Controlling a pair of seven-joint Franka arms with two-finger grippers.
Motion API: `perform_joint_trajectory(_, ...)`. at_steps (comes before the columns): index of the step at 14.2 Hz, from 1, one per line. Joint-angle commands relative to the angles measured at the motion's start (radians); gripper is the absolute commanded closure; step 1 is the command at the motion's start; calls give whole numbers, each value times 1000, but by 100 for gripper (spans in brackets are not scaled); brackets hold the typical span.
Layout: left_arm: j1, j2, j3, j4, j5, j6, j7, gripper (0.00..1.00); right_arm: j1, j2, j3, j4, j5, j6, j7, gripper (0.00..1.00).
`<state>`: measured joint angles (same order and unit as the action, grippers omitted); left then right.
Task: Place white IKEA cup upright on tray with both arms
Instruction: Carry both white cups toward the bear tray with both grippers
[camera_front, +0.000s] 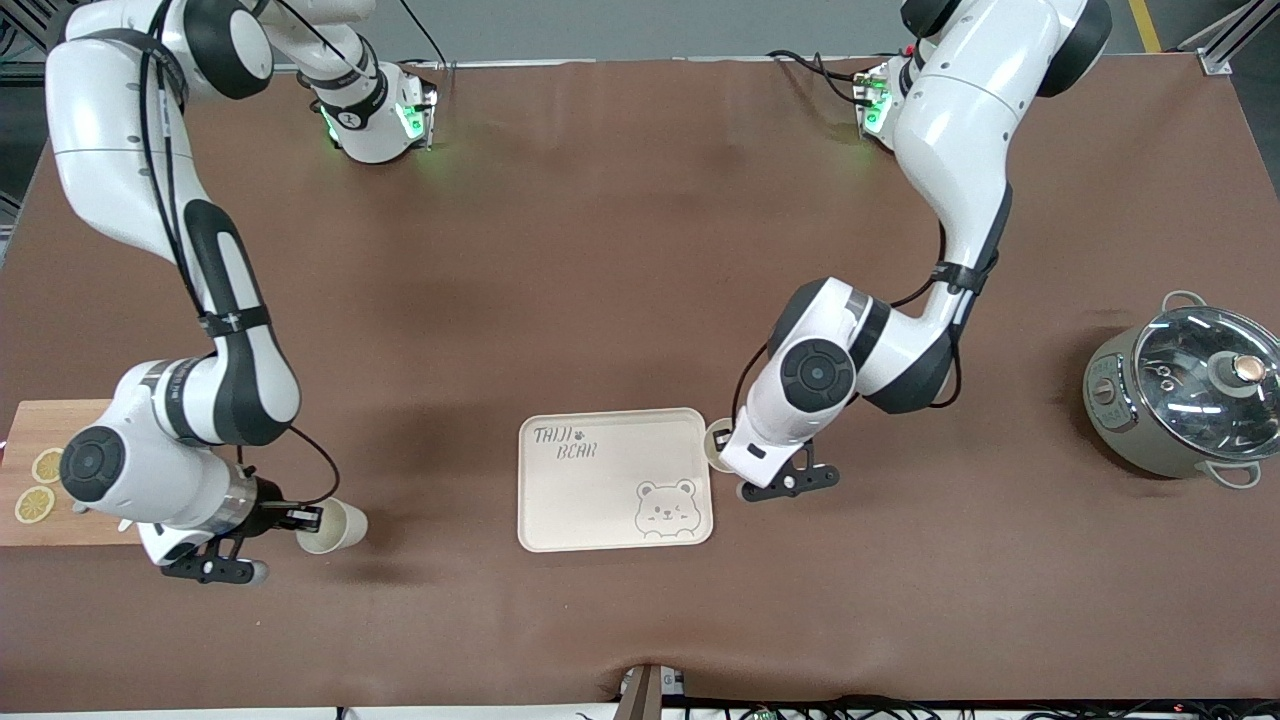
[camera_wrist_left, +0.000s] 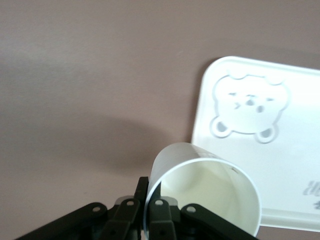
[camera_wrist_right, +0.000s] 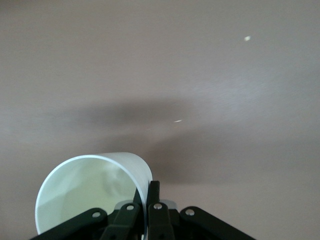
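Two white cups are in view, one in each gripper. My left gripper (camera_front: 722, 452) is shut on the rim wall of one white cup (camera_front: 716, 443), beside the tray (camera_front: 600, 500) at the edge toward the left arm's end. In the left wrist view the fingers (camera_wrist_left: 159, 206) pinch the wall of this cup (camera_wrist_left: 210, 190), which is tilted with its mouth toward the camera, and the tray's bear face (camera_wrist_left: 249, 106) shows past it. My right gripper (camera_front: 303, 518) is shut on the rim of the other white cup (camera_front: 335, 526), which is tipped on its side low over the table. It also shows in the right wrist view (camera_wrist_right: 90, 192).
A wooden cutting board (camera_front: 60, 510) with lemon slices (camera_front: 46, 466) lies at the right arm's end, partly under the right arm. A grey pot with a glass lid (camera_front: 1190, 398) stands at the left arm's end. The brown mat (camera_front: 600, 300) covers the table.
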<state>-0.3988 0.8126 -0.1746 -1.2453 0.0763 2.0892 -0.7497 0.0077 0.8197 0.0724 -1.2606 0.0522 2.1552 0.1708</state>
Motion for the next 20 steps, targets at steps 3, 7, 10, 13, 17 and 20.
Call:
perform_joint_trajectory(3, -54, 42, 20, 15, -15, 92, -86, 100, 106, -4, -3, 21, -5, -31, 240, 100)
perform_joint_trajectory(7, -80, 83, 20, 15, -15, 144, -154, 100, 213, -4, -6, 30, -9, -31, 461, 100)
perform_joint_trajectory(10, -89, 96, 21, 15, -15, 152, -160, 100, 282, 2, -9, 30, -15, -18, 580, 100)
perform_joint_trajectory(13, -91, 100, 21, 15, -15, 155, -160, 100, 320, 6, -11, 30, -17, 6, 647, 100)
perform_joint_trajectory(17, -91, 100, 21, 15, -13, 160, -160, 0, 370, 36, -14, 27, -26, 72, 703, 100)
perform_joint_trajectory(20, -89, 91, 23, 14, -12, 146, -157, 0, 382, 59, -14, 26, -52, 97, 739, 100)
